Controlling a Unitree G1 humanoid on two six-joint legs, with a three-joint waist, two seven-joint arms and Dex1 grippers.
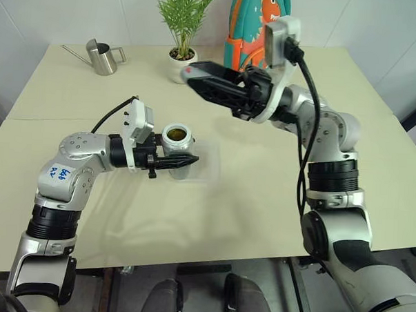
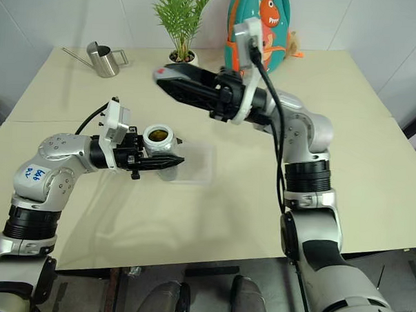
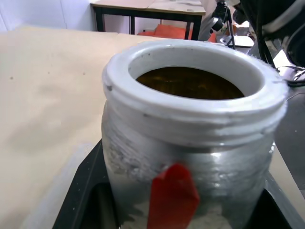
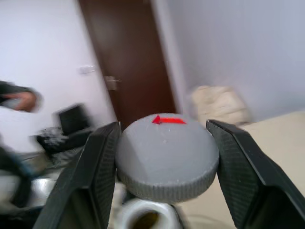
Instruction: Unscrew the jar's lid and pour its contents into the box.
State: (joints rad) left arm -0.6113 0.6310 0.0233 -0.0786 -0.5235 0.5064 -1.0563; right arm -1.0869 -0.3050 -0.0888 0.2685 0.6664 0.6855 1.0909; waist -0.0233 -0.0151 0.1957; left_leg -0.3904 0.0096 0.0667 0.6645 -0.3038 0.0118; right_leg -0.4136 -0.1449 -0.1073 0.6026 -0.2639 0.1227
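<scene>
At the desk's (image 1: 274, 221) far edge: steel watering can (image 1: 102, 57), white plant pot (image 1: 180, 62), colourful bag (image 1: 255, 27) behind the raised right arm. Nothing between jar (image 1: 177, 139) and box (image 1: 206, 164). Left fingers (image 1: 174, 163) clamped on the jar, upright, held just beside the clear box and over its near-left edge. Mouth open, white threaded rim, silvery body, red label, olive-brown contents (image 3: 189, 82) inside. Right fingers (image 4: 164, 164) closed on the lid (image 4: 167, 160), grey with a red mark, lifted well above and beyond the jar.
</scene>
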